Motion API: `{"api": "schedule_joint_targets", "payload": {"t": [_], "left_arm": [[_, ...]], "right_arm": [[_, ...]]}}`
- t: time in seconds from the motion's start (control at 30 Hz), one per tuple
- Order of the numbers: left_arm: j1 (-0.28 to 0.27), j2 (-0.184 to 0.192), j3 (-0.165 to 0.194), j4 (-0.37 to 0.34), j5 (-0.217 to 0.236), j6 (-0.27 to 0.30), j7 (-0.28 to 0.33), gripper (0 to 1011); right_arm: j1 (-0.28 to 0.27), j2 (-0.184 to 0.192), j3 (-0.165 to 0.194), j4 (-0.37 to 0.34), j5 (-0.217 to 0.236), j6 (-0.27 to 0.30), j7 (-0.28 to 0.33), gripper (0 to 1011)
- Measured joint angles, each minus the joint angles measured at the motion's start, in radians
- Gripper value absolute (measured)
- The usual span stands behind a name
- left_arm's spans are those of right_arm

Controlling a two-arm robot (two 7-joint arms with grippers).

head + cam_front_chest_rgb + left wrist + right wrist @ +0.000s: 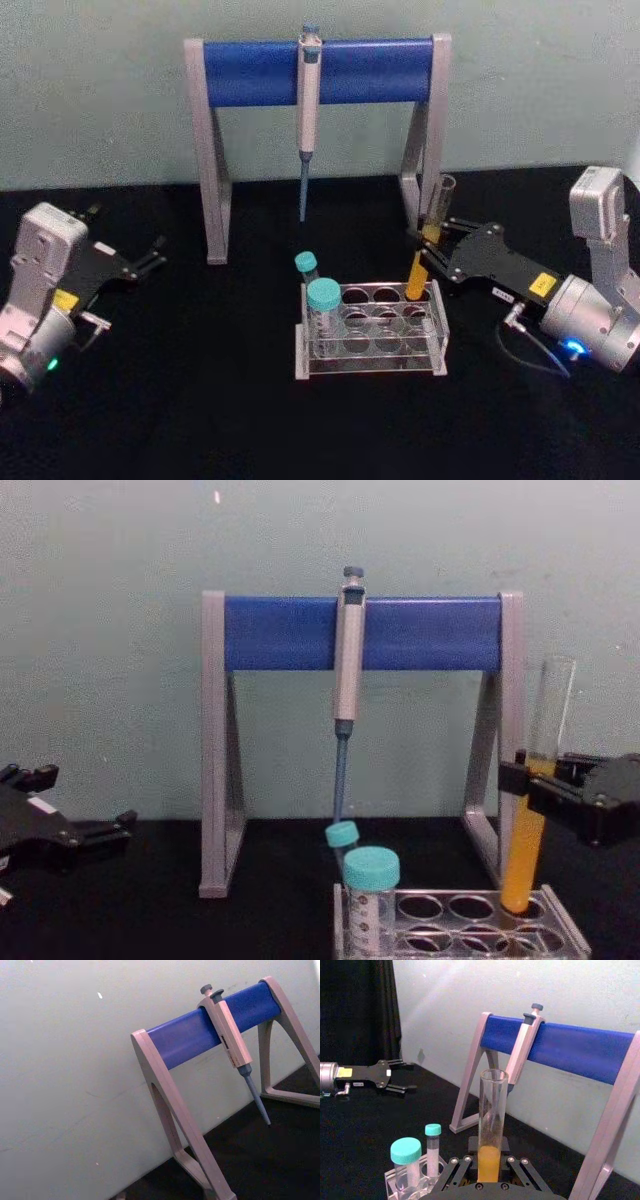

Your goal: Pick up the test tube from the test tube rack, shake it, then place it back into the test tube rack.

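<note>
The test tube (417,277) is a long clear tube with orange-yellow liquid in its lower half. It stands nearly upright with its bottom end in the rear right hole of the clear test tube rack (375,362). My right gripper (433,247) reaches in from the right and is shut on the tube at mid-height, near the top of the liquid. The chest view shows the tube (546,720) rising above the gripper (530,780) and the rack (470,927). In the right wrist view the tube (492,1110) stands between the fingers. My left gripper (155,255) rests open at the far left.
Two teal-capped tubes (322,297) stand in the rack's left end. Behind the rack is a grey-and-blue pipette stand (260,72) with a pipette (306,120) hanging from its bar. The stand's right leg (420,170) is just behind the held tube.
</note>
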Motion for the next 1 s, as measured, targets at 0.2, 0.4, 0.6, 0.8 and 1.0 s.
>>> {"api": "schedule_joint_targets", "payload": {"t": [0.2, 0.4, 0.6, 0.8, 1.0], "left_arm": [[0.0, 0.0, 0.0, 0.0, 0.0, 0.0, 0.0, 1002], [0.0, 0.0, 0.0, 0.0, 0.0, 0.0, 0.0, 1001], [0.0, 0.0, 0.0, 0.0, 0.0, 0.0, 0.0, 1001], [0.0, 0.0, 0.0, 0.0, 0.0, 0.0, 0.0, 1001], [0.0, 0.0, 0.0, 0.0, 0.0, 0.0, 0.0, 1001]], "right_arm": [[0.0, 0.0, -0.003, 0.011, 0.005, -0.002, 0.008, 225], [0.005, -0.001, -0.007, 0.026, 0.009, -0.006, 0.017, 226], [0.007, -0.002, -0.012, 0.039, 0.01, -0.009, 0.021, 225], [0.011, -0.004, -0.017, 0.053, 0.007, -0.01, 0.022, 225], [0.012, -0.006, -0.019, 0.06, 0.004, -0.012, 0.022, 225]]}}
